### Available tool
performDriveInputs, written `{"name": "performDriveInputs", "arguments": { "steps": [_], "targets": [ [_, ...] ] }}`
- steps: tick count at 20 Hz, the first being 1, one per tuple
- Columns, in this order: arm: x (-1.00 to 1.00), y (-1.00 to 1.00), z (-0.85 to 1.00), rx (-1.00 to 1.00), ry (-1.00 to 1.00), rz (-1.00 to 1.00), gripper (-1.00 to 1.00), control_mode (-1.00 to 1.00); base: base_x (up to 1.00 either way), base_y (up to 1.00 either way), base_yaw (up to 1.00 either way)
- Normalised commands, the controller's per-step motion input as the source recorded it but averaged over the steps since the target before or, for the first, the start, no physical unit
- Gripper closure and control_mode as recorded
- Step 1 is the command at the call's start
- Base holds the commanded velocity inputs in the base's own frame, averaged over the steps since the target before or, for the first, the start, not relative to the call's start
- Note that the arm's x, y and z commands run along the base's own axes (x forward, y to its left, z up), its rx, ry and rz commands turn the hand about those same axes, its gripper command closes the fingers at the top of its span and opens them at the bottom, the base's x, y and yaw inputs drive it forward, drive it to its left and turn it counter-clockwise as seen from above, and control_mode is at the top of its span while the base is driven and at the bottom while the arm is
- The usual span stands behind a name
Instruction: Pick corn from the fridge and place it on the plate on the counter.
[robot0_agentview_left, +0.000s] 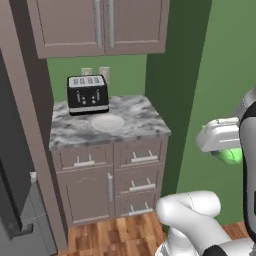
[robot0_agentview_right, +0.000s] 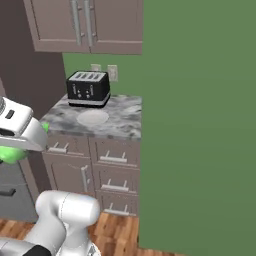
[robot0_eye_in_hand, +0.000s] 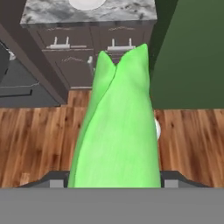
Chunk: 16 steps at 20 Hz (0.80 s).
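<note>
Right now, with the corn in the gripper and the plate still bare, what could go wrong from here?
1. The corn sticks far out past the gripper; held near one end, it may pivot or slip during the carry.
2. The plate lies just in front of the toaster, so a long approach could bump it.
3. The corn is rounded and the plate shallow; released high, it may roll onto the counter.

No legible text, labels or numbers, toaster (robot0_agentview_left: 88, 94) front perhaps bearing small marks, too blurred to read
</note>
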Motion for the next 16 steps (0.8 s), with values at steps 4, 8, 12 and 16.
{"name": "performDriveInputs", "arguments": {
  "steps": [4,8,12,16],
  "targets": [
    [0.0,0.0,0.0,0.0,0.0,0.0,1.0,1.0,1.0,0.09,0.08],
    [0.0,0.0,0.0,0.0,0.0,0.0,1.0,1.0,0.97,0.11,0.14],
    [0.0,0.0,0.0,0.0,0.0,0.0,1.0,1.0,0.65,0.23,0.13],
    [0.0,0.0,0.0,0.0,0.0,0.0,1.0,1.0,0.58,0.42,0.1]
  ]
}}
